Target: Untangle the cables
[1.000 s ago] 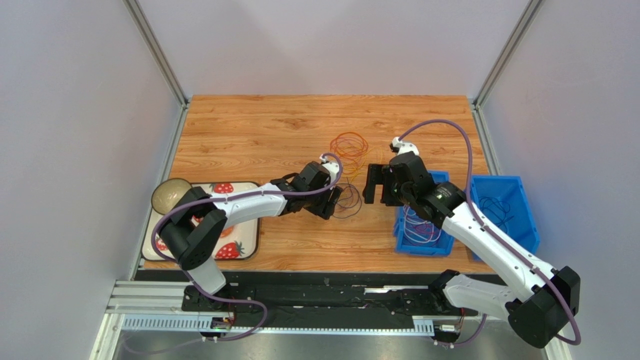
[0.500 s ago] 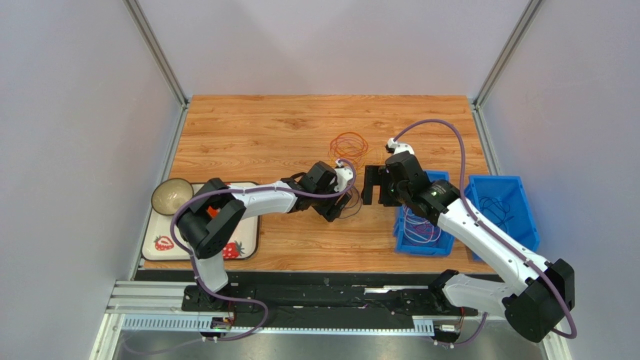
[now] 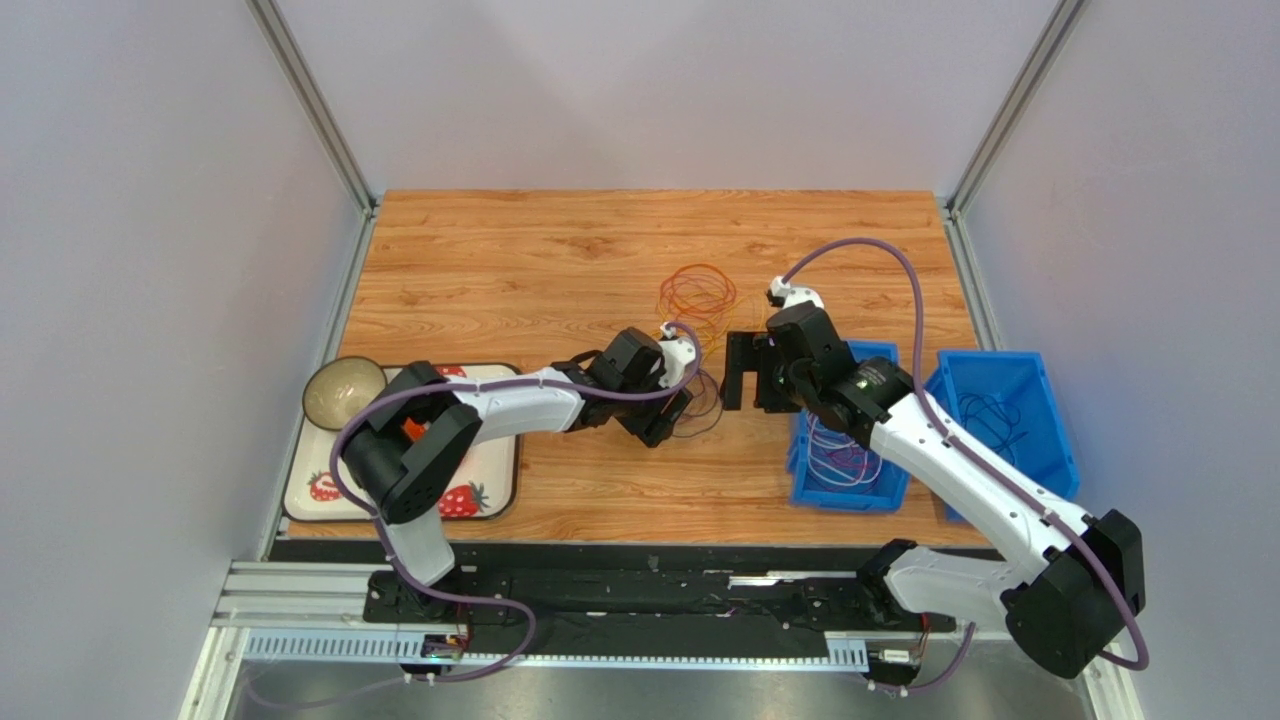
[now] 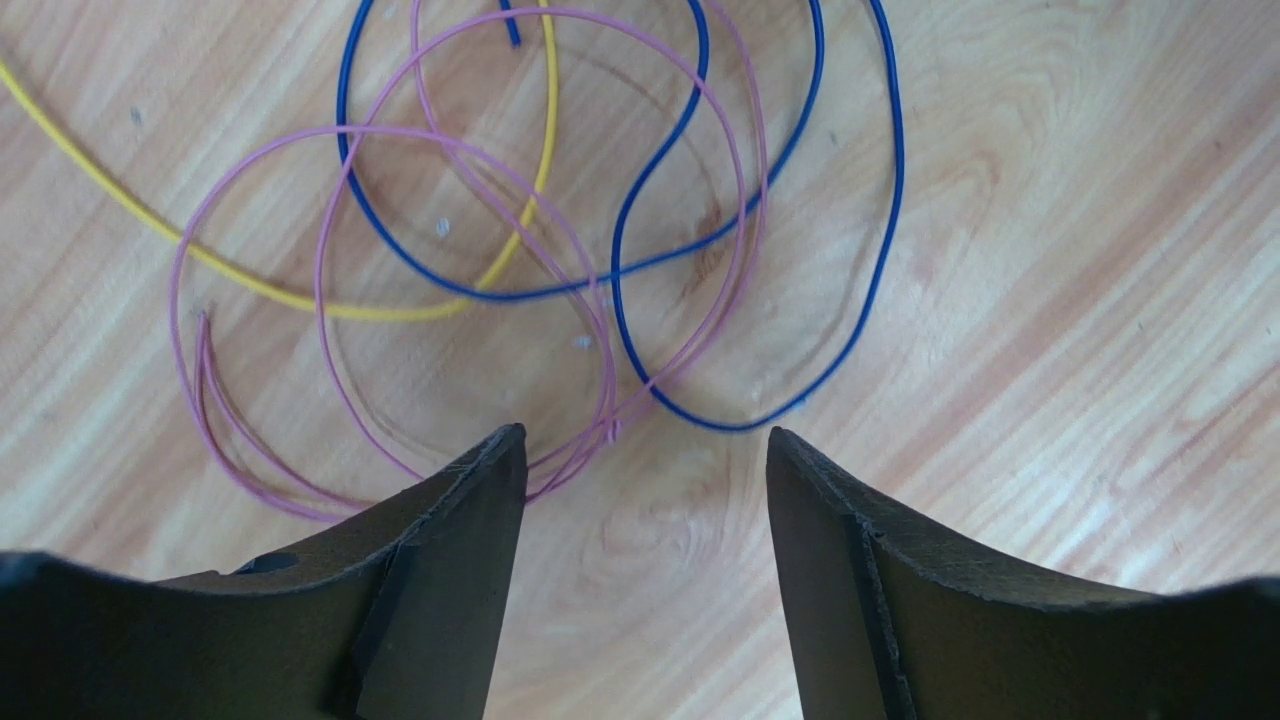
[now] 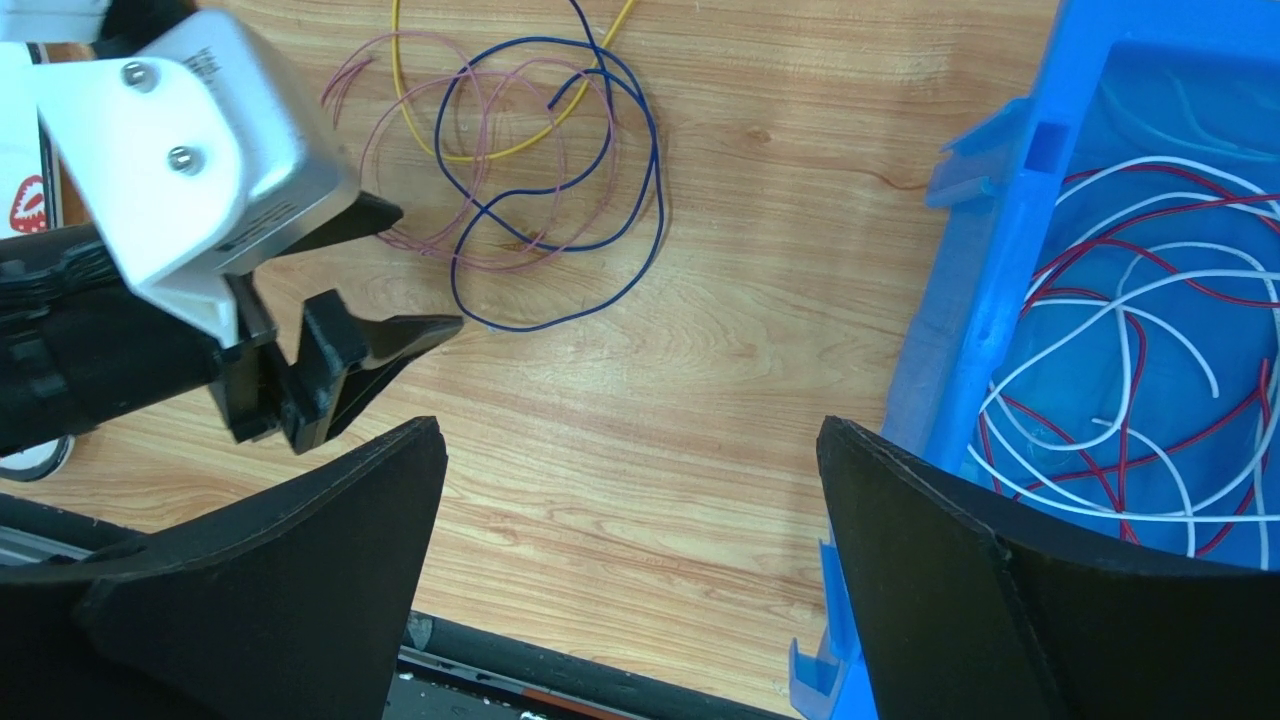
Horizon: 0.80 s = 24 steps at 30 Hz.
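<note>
The left end effector [image 4: 643, 438] has shifted, spread wide, cables [image 4: 615, 285] just ahead.

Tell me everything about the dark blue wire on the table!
The blue cable is a very thin, dark blue wire that looks plastic-coated. It lies flat on the wooden table in a few loose, wavy loops, with one cut end showing. It crosses a pink cable and a yellow cable, so the three are tangled together. The left end effector is open right beside it, and nothing is gripping it.
</note>
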Each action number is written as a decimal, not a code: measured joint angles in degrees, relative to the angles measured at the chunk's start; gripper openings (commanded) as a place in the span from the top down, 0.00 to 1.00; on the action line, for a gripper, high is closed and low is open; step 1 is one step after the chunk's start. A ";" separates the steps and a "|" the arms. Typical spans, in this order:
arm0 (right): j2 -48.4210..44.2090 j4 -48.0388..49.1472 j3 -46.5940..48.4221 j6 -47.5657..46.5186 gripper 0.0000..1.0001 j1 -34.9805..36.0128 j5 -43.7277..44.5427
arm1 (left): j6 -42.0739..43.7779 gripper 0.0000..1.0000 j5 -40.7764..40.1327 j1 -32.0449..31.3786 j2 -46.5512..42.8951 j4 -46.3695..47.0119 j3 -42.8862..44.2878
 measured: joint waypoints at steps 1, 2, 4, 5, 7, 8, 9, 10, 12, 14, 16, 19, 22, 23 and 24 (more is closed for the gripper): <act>0.11 0.02 0.00 0.00 0.00 0.00 -0.07 | -0.46 0.33 0.00 0.02 -0.98 -0.04 -0.94; 0.22 0.11 -0.04 0.00 0.00 0.00 -0.13 | -0.81 0.34 0.02 0.04 -1.66 -0.11 -1.46; 0.24 0.15 -0.11 0.00 0.00 0.00 -0.22 | -1.86 0.36 0.17 0.07 -3.10 -0.11 -2.58; 0.24 0.20 -0.15 0.00 0.00 0.00 -0.26 | -2.12 0.36 0.24 0.07 -3.30 -0.11 -2.75; 0.24 0.20 -0.28 0.00 0.00 0.00 -0.35 | -3.65 0.39 1.22 0.11 -4.31 0.00 -3.61; 0.24 0.20 -0.37 0.00 0.00 0.00 -0.42 | -4.50 0.40 1.60 0.11 -4.79 0.15 -4.04; 0.24 0.17 -0.37 0.02 0.00 0.00 -0.46 | -5.57 0.40 2.40 0.13 -5.64 0.37 -4.79; 0.24 0.17 -0.39 0.02 0.00 0.00 -0.50 | -6.29 0.41 2.97 0.11 -6.29 0.35 -5.22; 0.24 0.17 -0.39 0.02 0.00 0.00 -0.52 | -7.80 0.41 4.04 0.11 -7.56 0.37 -5.88; 0.24 0.17 -0.42 0.02 0.00 0.00 -0.52 | -8.90 0.36 4.31 0.11 -8.85 0.24 -6.08; 0.22 0.20 -0.59 0.04 0.00 0.00 -0.55 | -9.18 0.30 3.43 0.11 -10.32 0.13 -6.05; 0.22 0.15 -0.76 0.11 0.00 0.00 -0.63 | -8.48 0.28 0.15 0.11 -11.93 -0.04 -5.79; 0.22 0.17 -0.79 0.26 0.00 0.00 -0.96 | -6.40 0.28 -2.56 0.26 -11.06 -0.72 -4.35; 0.20 0.15 -0.79 0.26 0.00 0.00 -1.03 | -5.51 0.28 -3.04 0.39 -10.32 -0.76 -3.74; 0.20 0.17 -0.81 0.28 0.00 0.00 -1.07 | -4.87 0.28 -3.21 0.55 -9.51 -0.70 -3.28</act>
